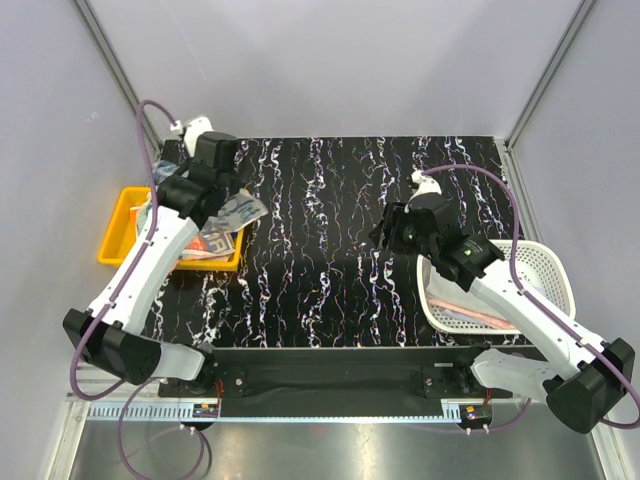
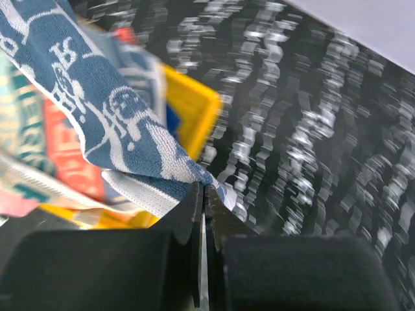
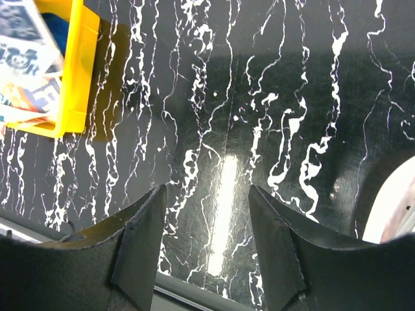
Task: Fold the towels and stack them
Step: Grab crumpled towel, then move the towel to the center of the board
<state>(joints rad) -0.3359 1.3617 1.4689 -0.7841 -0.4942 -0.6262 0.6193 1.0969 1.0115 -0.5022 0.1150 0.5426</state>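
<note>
A white towel printed in dark blue (image 2: 97, 97) hangs up out of the yellow tray, and my left gripper (image 2: 205, 189) is shut on its corner. From above, the left gripper (image 1: 228, 196) sits over the tray's right edge with that towel (image 1: 243, 210) bunched below it. More towels with red lettering (image 2: 61, 149) lie in the tray, also visible from the right wrist (image 3: 23, 48). A pale pink towel (image 1: 470, 312) lies in the white basket. My right gripper (image 3: 207, 220) hovers open over bare tabletop, nothing between its fingers; from above the right gripper (image 1: 392, 232) is right of centre.
The yellow tray (image 1: 118, 228) stands at the table's left edge. The white mesh basket (image 1: 548, 268) stands at the right edge under the right arm. The black marbled tabletop (image 1: 320, 220) spreads between them. Grey walls and frame posts enclose the back and sides.
</note>
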